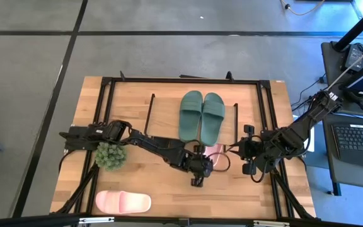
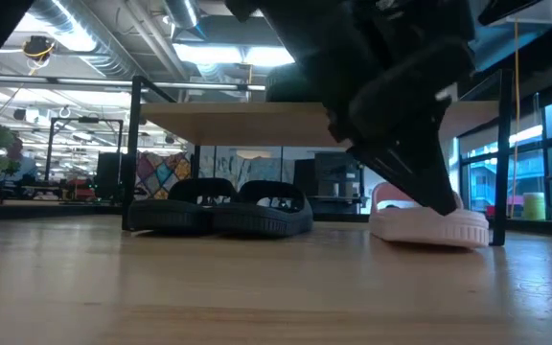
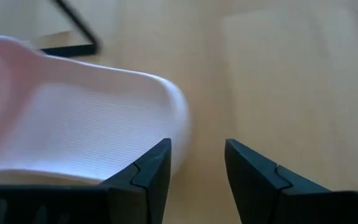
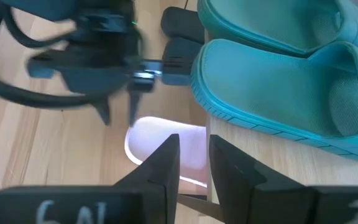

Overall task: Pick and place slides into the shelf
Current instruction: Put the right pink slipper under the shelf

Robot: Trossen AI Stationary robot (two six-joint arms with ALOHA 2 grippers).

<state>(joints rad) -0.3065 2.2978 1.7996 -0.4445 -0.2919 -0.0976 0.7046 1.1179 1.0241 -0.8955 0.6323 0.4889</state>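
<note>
Left gripper (image 3: 196,165) fingers parted a little, holding nothing; ribbed pink foam slide (image 3: 73,124) lies just beside one fingertip on the wooden table (image 3: 278,74). Right gripper (image 4: 194,163) fingers narrowly apart, empty, above the same pink slide. Green rounded foam pair (image 1: 201,116) sits on the shelf (image 1: 169,101) top.

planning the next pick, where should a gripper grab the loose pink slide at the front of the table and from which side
The loose pink slide lies flat on the table, sole down, long axis running left to right, apart from the plant. Probably best to come straight down and pinch across its narrow width near the middle, over the strap. It lies on the left arm's side, so the left gripper looks the likelier one.
</note>
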